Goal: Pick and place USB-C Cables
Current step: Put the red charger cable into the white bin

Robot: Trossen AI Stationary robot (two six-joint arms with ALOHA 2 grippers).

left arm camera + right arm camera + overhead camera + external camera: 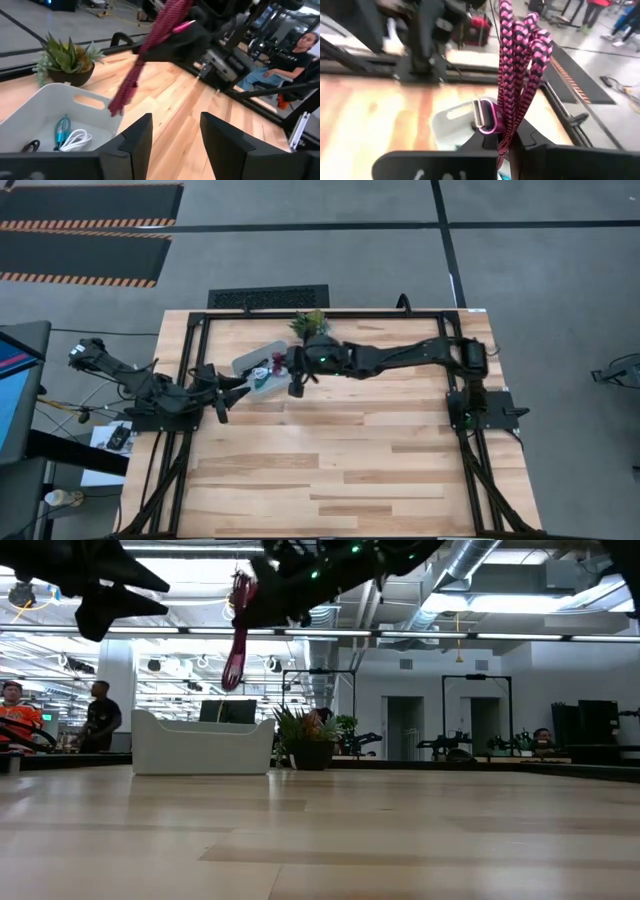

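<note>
Two arms meet near the bench's far-left part in the high view: the right gripper (pixel 296 387) hangs over the clear bin's right end, the left gripper (pixel 222 406) waits just beside it.

Low view: the magenta cable (pixel 238 640) dangles well above the bench.

Left wrist view: left fingers (pixel 136 137) are spread, empty; teal cable (pixel 62 130), white cable (pixel 76 140) and black cable (pixel 31 146) lie in the bin.

Right wrist view: right gripper (pixel 507 141) is clenched on the magenta cable.

Risk: the loose loop could snag the bin's rim or drop outside if released off-centre.
</note>
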